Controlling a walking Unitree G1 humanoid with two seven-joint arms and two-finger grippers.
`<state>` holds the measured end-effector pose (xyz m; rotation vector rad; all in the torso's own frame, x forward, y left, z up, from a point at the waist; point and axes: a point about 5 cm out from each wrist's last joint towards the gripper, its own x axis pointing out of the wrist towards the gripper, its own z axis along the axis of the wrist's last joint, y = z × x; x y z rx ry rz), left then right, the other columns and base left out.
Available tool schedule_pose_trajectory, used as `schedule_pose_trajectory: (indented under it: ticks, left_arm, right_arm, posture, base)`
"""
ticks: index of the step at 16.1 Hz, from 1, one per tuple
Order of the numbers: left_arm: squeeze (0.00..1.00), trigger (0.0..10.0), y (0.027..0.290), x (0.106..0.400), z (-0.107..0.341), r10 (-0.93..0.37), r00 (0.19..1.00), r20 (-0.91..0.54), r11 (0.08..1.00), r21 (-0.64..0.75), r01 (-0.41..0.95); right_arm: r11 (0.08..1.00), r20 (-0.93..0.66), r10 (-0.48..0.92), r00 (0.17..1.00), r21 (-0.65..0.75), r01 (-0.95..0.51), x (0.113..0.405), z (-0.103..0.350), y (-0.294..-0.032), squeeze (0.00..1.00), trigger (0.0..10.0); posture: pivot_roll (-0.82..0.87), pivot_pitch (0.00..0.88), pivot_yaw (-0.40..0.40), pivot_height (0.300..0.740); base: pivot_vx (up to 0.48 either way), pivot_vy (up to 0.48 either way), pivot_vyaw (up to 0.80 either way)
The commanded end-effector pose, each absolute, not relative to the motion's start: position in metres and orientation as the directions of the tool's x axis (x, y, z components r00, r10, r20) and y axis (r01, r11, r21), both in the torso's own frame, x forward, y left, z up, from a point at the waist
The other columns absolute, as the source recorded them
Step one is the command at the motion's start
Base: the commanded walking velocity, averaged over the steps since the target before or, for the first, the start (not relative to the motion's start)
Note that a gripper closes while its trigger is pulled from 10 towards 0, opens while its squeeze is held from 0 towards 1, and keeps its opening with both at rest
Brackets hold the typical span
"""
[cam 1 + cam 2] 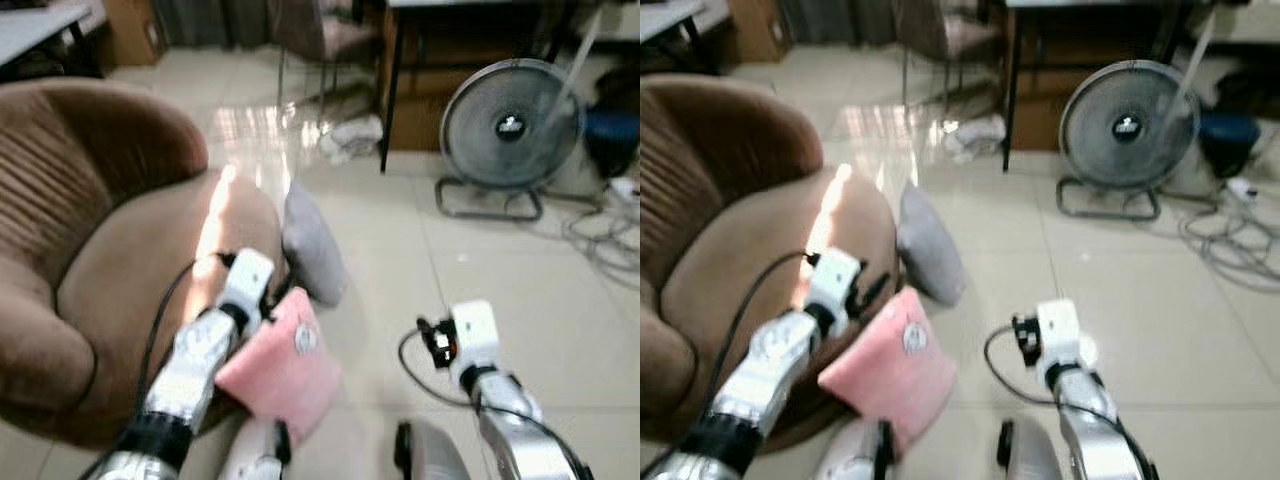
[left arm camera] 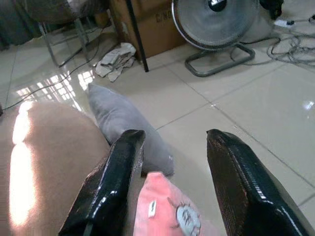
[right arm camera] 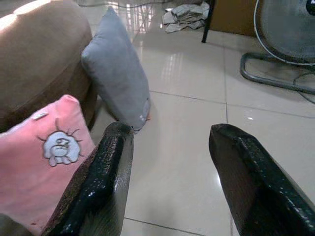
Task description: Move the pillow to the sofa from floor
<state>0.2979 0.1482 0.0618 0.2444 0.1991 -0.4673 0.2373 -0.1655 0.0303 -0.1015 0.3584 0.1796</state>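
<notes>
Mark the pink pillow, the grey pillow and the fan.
pink pillow [image 1: 283, 372], left eye view, middle of its face.
grey pillow [image 1: 312, 246], left eye view, centre of its side.
fan [image 1: 511, 126], left eye view, hub.

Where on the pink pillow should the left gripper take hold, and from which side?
Probably the top corner of the pink pillow, coming down from above. It leans tilted against the sofa, so that corner sticks up free beside the open left gripper. The corner is thin enough to pinch.

pink pillow [image 3: 34, 162] plush cloth; floor [image 3: 187, 123] glossy tile.
</notes>
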Motion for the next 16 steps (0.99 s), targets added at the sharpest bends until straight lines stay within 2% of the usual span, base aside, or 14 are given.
schedule_pose_trajectory:
  ticks: [1, 3, 6, 7, 9, 12, 16]
  left_arm:
    - [0.00, 10.0, 0.151, 0.297, 0.059, -0.423, 0.864, -0.274, 0.857, 0.190, 0.480]
    - [0.00, 10.0, 0.149, 0.297, 0.052, -0.452, 0.830, -0.325, 0.834, 0.176, 0.523]
    - [0.00, 10.0, 0.145, 0.307, 0.041, -0.427, 0.809, -0.404, 0.823, 0.197, 0.532]
    - [0.00, 10.0, 0.143, 0.313, 0.037, -0.380, 0.816, -0.436, 0.851, 0.182, 0.493]
    - [0.00, 10.0, 0.143, 0.320, 0.037, -0.315, 0.841, -0.440, 0.893, 0.161, 0.419]
    - [0.00, 10.0, 0.138, 0.322, 0.040, -0.321, 0.852, -0.413, 0.901, 0.146, 0.409]
    - [0.00, 10.0, 0.138, 0.324, 0.038, -0.306, 0.859, -0.410, 0.908, 0.144, 0.393]
  right_arm:
    - [0.976, -0.342, 0.179, 0.922, -0.056, -0.211, 0.238, 0.034, -0.162, 0.00, 10.0]
    - [0.966, -0.337, 0.212, 0.917, -0.070, -0.249, 0.239, 0.036, -0.162, 0.00, 10.0]
    - [0.953, -0.355, 0.236, 0.905, -0.097, -0.287, 0.245, 0.036, -0.157, 0.00, 10.0]
    - [0.947, -0.360, 0.250, 0.899, -0.104, -0.305, 0.247, 0.036, -0.153, 0.00, 10.0]
    - [0.945, -0.366, 0.256, 0.895, -0.101, -0.312, 0.247, 0.037, -0.152, 0.00, 10.0]
    - [0.942, -0.369, 0.262, 0.892, -0.104, -0.320, 0.242, 0.037, -0.153, 0.00, 10.0]
    - [0.940, -0.374, 0.267, 0.888, -0.100, -0.325, 0.239, 0.037, -0.151, 0.00, 10.0]
  posture:
    - [-0.04, 0.000, 0.069, 0.628]
    - [-0.04, 0.000, 0.069, 0.628]
    - [-0.05, 0.016, 0.072, 0.628]
    - [-0.05, 0.026, 0.073, 0.623]
    - [-0.06, 0.038, 0.072, 0.603]
    - [-0.07, 0.055, 0.068, 0.568]
    - [-0.07, 0.059, 0.067, 0.543]
  base:
    - [0.000, 0.000, 0.00]
    - [0.000, 0.000, 0.00]
    - [0.000, 0.000, 0.00]
    - [0.000, 0.000, 0.00]
    - [0.000, 0.000, 0.00]
    - [0.000, 0.000, 0.00]
    - [0.000, 0.000, 0.00]
